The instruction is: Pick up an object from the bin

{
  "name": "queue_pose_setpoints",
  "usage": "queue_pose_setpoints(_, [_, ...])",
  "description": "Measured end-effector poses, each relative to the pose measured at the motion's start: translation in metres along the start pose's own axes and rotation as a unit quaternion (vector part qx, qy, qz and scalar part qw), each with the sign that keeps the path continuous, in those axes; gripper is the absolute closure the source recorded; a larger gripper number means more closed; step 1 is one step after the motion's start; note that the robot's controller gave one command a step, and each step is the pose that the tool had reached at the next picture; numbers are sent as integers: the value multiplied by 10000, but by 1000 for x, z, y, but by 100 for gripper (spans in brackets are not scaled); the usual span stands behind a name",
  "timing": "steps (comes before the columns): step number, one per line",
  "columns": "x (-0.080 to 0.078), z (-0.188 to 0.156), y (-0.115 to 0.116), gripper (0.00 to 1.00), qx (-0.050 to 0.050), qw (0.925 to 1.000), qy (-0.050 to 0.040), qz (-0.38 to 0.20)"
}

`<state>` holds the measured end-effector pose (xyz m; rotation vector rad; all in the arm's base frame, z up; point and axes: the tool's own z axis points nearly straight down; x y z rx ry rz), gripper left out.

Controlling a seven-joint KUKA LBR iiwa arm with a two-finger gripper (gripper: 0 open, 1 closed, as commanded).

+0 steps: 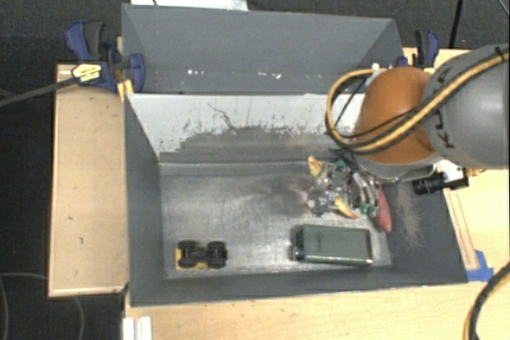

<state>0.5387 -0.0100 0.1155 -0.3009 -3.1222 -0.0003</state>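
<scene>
Green toy vehicle (333, 244), box-shaped with a plain roof and a dark left end, is lying flat on the floor of the bin (239, 203) at the near right. We are taking it as the likeliest pick, since it is the thing nearest the end effector (341, 193).

The end effector is hanging low at the right of the bin, just behind the vehicle's far edge, under the arm's orange cover (394, 111). We cannot tell how far open it is, and we are seeing nothing held in it, because wiring and small parts are crowding that spot.

A slim red piece (383, 216) is showing just to its right, near the vehicle's far right corner. We cannot tell whether it is a loose thing or part of the tool. A black-and-yellow toy car (201, 255) is sitting well apart at the near left.

Notes for the step, as judgement:
- The vehicle is box-shaped, so we are expecting upright sides to grip from above.
- We are advising centring over it, setting the closing direction across its short side, and descending right to the floor before closing.
- The risks we are watching are the vehicle sliding toward the near wall and the red piece getting caught along with it
</scene>
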Motion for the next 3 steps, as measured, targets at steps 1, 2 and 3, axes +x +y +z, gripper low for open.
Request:
queue_pose_setpoints(1, [-1,-61,-1,100,-13,10000,-61,77])
queue_pose_setpoints(2, [5,-75,-7,100,-2,9996,-29,271])
queue_pose_setpoints(3, [10,-102,2,100,-2,10000,-29,50])
